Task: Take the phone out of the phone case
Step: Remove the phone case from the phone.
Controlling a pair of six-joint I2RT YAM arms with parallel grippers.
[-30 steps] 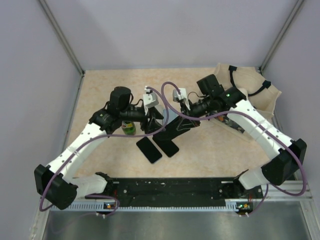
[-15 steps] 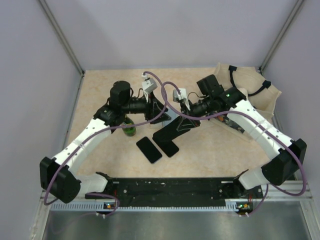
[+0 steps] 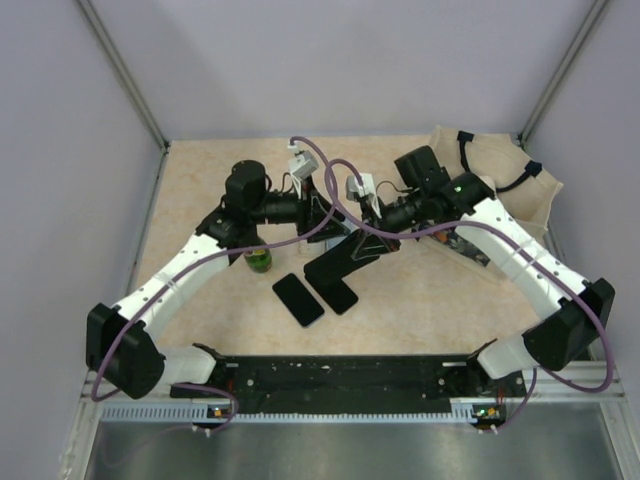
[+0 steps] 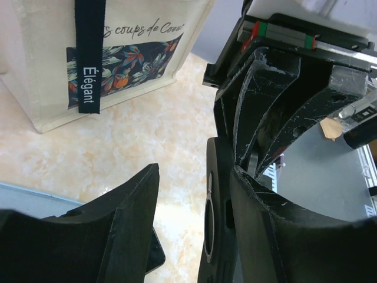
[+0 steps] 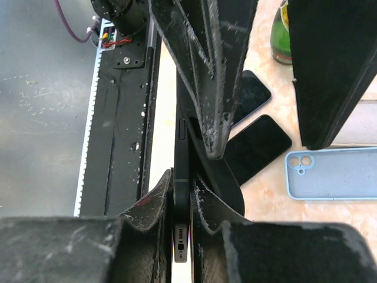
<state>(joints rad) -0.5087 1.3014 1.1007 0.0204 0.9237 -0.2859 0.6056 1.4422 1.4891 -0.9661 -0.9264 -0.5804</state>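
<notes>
My right gripper (image 3: 368, 232) is shut on the bottom end of a black phone (image 5: 181, 147) and holds it edge-up above the table; the charging port shows between the pads. The black phone case (image 5: 207, 171) bends away from the phone's back. In the top view the phone and case (image 3: 335, 262) slant down to the left. My left gripper (image 3: 322, 205) is open beside it. In the left wrist view the case's edge (image 4: 215, 224) lies against my right finger (image 4: 277, 236), with a wide gap to the other finger (image 4: 118, 236).
Two bare black phones (image 3: 298, 300) (image 3: 338, 292) lie on the table below the grippers. A green bottle (image 3: 259, 258) stands to their left. A light blue case (image 5: 333, 174) lies on the table. A cream tote bag (image 3: 500, 195) sits at the right.
My left gripper has moved a little up and to the right, beside the held phone case. The right gripper has kept the phone almost still.
</notes>
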